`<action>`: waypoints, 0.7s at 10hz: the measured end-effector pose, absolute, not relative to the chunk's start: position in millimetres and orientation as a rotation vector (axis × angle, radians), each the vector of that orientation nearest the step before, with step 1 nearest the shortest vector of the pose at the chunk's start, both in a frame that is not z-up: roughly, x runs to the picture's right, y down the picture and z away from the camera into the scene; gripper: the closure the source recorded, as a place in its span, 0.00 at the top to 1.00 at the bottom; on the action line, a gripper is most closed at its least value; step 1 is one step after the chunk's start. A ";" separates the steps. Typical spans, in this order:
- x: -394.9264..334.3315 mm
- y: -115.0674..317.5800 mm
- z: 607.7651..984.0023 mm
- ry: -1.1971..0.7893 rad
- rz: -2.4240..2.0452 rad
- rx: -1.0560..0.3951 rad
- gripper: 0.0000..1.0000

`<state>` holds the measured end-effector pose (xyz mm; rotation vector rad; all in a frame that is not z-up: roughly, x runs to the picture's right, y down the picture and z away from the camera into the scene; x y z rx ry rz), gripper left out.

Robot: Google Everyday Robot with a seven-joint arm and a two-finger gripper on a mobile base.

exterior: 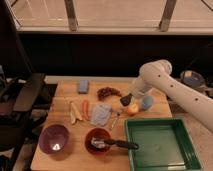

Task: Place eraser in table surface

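Eraser (124,101) seems to be the dark block at the hand (127,98), well above the table (61,102) by the blue cup (146,103); grip state can't tell; next: lower onto bare wood, release.

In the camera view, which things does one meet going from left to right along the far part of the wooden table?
blue-grey block → dark grapes → gripper, hanging well above the table between the grapes and the cup → light blue cup
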<state>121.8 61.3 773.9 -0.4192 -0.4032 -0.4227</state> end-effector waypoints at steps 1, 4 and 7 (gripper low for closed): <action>99.7 67.8 777.6 -0.419 -0.455 -0.427 0.00; 56.4 71.0 802.8 -0.435 -0.523 -0.445 0.00; 53.6 59.8 836.5 -0.407 -0.511 -0.470 0.00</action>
